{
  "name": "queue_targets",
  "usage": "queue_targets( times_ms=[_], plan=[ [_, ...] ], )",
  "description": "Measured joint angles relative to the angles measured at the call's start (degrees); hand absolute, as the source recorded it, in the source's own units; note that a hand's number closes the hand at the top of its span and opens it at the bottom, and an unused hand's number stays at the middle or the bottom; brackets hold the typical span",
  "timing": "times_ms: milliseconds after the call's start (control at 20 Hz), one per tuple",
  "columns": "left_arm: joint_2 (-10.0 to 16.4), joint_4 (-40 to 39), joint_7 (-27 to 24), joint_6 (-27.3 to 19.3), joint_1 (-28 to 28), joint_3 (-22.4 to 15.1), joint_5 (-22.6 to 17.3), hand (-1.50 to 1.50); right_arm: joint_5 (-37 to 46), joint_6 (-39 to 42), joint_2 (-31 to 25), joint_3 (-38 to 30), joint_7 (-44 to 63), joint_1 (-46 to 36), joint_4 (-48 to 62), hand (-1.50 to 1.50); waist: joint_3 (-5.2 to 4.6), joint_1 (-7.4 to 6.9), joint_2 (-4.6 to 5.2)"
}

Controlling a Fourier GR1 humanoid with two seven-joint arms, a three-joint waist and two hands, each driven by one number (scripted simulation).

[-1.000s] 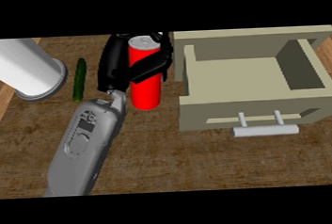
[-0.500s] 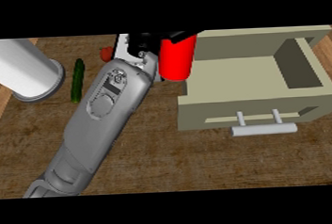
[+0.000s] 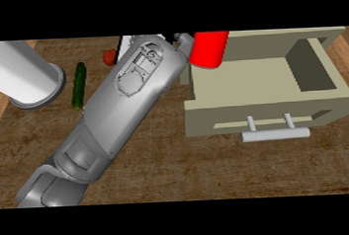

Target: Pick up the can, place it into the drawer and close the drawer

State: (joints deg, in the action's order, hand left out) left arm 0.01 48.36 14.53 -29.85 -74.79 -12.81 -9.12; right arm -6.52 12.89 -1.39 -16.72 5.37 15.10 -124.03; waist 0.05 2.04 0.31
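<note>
Left hand [image 3: 181,38] is mostly hidden at the counter's [image 3: 209,172] far edge behind its smooth grey forearm; we cannot tell its grip. Glossy red can [image 3: 209,48], cylindrical, sits against the hand, over the rear left corner of the open beige box drawer [image 3: 260,83], which has a silver bar handle [image 3: 275,134]. At the left edge we see a white cylinder [image 3: 18,72] and a slim green cucumber [image 3: 78,85]. The counter is dark wood grain.

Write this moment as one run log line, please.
left robot hand: holds can | can: raised, at drawer far left corner | drawer: open
</note>
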Motion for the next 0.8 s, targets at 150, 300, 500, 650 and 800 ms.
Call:
queue_targets(
  times_ms=[150, 300, 500, 650, 800],
  plan=[
    [0.00, -4.60, -1.11, -1.22, -3.08, -1.72, -2.26, 1.50, 0.06, -0.09, 0.00, 0.19, 0.34, -0.61, 0.02, -1.50, 0.03, 0.41, 0.10],
    [-0.01, -7.86, -2.53, -1.46, -4.82, -3.07, -4.47, 1.50, -0.03, -0.43, -0.21, 0.08, 0.87, -1.34, 0.42, -1.50, 0.02, 0.44, 0.12],
    [0.00, -12.32, -4.43, -2.17, -7.23, -5.79, -7.42, 1.50, 0.60, -1.00, -0.37, 0.64, 1.83, -3.06, 0.54, -1.50, 0.05, 1.07, 0.31],
    [0.00, -15.12, -5.50, -3.48, -8.55, -7.83, -10.08, 1.50, 0.82, -0.78, -0.39, 1.26, 1.79, -2.95, 0.41, -1.50, 0.07, 1.89, 0.46],
    [0.00, -17.72, -6.06, -4.17, -10.29, -9.25, -12.21, 1.50, 1.25, -0.76, -0.10, 1.89, 1.56, -3.27, 1.06, -1.50, 0.08, 2.34, 0.59]
  ],
)
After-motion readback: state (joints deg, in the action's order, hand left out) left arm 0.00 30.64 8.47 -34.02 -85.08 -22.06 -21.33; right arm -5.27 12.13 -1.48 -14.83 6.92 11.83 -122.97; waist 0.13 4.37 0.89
